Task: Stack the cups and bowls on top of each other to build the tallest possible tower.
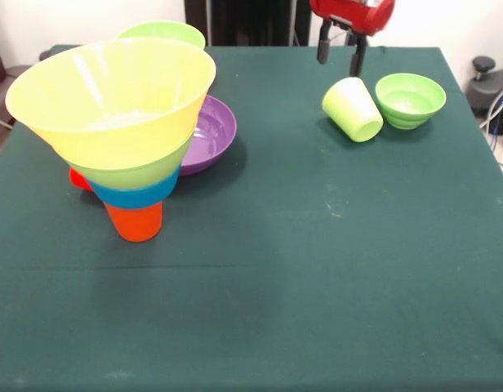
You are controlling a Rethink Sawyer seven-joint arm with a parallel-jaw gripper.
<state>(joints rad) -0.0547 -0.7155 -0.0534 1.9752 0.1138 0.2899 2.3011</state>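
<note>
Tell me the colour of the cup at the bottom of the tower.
Orange. The cup under the blue bowl shows best in the front view.

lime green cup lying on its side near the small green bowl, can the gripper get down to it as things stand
Probably yes. The gripper hangs open just above and behind the lime green cup, with nothing between them. The small green bowl sits close beside the cup and could crowd one finger.

We see the funnel-shaped tower of stacked plastic cup and bowls (121, 131) at left, wide purple plastic bowl (209, 133) behind it; lime green plastic cup (352, 109) on its side at right, touching small lime green plastic bowl (410, 100).
</note>
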